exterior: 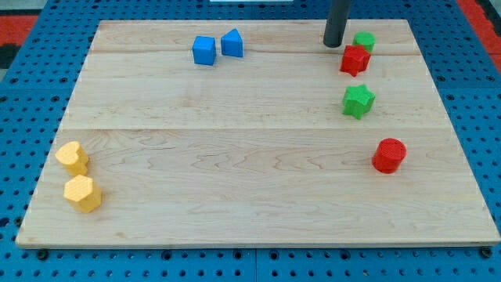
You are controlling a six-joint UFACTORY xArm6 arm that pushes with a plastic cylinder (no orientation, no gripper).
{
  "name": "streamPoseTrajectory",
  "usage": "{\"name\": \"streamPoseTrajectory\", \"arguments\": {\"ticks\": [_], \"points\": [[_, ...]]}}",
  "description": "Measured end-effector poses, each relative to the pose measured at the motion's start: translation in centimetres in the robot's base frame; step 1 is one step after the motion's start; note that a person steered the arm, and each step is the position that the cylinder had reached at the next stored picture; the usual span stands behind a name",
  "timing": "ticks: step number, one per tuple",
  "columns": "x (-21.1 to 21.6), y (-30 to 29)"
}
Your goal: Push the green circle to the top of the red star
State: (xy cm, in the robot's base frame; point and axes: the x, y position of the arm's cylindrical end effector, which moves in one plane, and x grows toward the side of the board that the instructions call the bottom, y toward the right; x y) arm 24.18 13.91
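Standing near the view's top right, the tool is a plain dark rod with no jaws to open and nothing in its hold; its upper part is cut off by the frame, and my tip [333, 45] rests on the tabletop [235, 157]. The green circle [364, 41] sits just to the view's right of the tip, partly hidden behind the red star [355, 59], which it touches from above. Being round, it shows no clear long axis or heading.

Eight blocks in all, two of each colour. Below the tool: the green star [358, 101] and, farther down, a red circle [388, 155]. Well to its left: a blue cube [204, 50] and blue triangle [232, 43]. Far down-left: a yellow heart [72, 157] and yellow hexagon [83, 193].
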Motion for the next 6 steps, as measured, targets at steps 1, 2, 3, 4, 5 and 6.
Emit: {"name": "streamPoseTrajectory", "arguments": {"ticks": [1,2,3,4,5,6], "points": [[-2.5,2.4],[-3.7,8.9],[0.0,13.2],[2.1,10.8],[4.1,8.7],[3.9,5.1]]}}
